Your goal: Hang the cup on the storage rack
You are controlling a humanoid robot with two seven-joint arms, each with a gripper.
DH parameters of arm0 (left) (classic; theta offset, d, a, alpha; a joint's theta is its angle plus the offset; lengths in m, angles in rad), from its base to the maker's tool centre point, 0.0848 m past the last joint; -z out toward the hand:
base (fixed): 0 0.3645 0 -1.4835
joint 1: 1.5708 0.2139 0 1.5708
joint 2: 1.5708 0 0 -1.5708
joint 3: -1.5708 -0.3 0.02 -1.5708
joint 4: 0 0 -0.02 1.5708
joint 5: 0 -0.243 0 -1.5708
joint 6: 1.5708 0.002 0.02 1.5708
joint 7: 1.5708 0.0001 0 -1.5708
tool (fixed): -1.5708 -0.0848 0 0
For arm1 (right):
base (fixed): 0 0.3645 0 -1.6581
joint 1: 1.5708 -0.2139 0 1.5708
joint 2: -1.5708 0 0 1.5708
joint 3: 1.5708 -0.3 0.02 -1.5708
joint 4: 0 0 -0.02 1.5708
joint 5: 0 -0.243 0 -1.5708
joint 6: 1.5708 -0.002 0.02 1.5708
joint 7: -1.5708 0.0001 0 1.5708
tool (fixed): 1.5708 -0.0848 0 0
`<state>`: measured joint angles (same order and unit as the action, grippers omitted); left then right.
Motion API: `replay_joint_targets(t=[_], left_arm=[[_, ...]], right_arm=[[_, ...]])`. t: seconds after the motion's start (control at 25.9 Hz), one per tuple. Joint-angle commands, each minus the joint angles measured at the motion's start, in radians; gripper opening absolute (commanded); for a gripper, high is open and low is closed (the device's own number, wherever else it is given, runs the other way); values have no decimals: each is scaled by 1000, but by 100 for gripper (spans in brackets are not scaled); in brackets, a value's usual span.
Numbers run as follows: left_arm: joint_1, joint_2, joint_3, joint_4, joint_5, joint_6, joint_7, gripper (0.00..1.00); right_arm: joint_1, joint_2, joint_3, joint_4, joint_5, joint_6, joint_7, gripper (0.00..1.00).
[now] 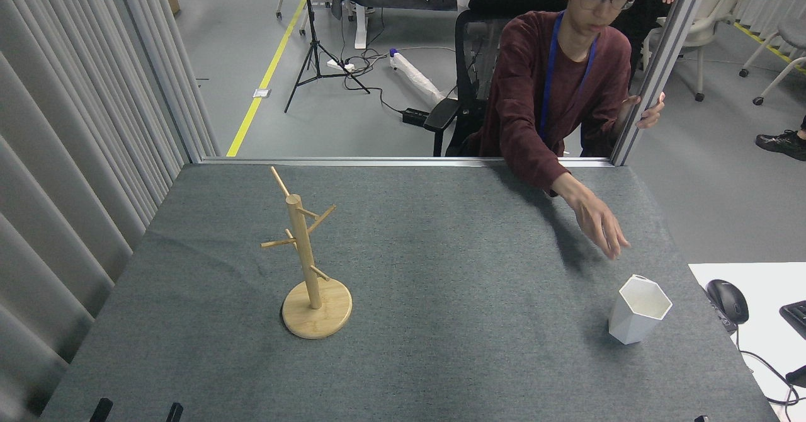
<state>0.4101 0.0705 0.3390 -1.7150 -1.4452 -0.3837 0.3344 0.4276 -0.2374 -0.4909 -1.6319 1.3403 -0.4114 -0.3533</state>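
Cup (639, 308) stands upright near the table's (441, 252) right edge, well apart from the rack (308, 264) at the left — likely set there as a starting layout. A person's hand (601, 223) hovers just above it, fingers loosely open, holding nothing. Its handle is hard to make out. Neither gripper shows — only dark tips at the bottom edge.
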Motion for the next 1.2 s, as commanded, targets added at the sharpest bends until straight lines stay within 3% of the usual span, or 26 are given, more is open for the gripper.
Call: replay_joint_targets(t=[0.0, 0.23, 0.85, 1.16], left_arm=[[-1, 0, 0, -3, -1, 0, 0, 100], [-17, -9, 0, 0, -4, 3, 0, 100], [-128, -11, 6, 49, 8, 5, -5, 100], [-146, -43, 3, 94, 9, 5, 0, 100]], right_arm=[[0, 0, 0, 4, -3, 9, 0, 99], [-26, -5, 2, 30, -6, 46, 7, 99], [-199, -71, 8, 156, 0, 37, 235, 98], [-202, -75, 8, 176, 3, 45, 241, 98]])
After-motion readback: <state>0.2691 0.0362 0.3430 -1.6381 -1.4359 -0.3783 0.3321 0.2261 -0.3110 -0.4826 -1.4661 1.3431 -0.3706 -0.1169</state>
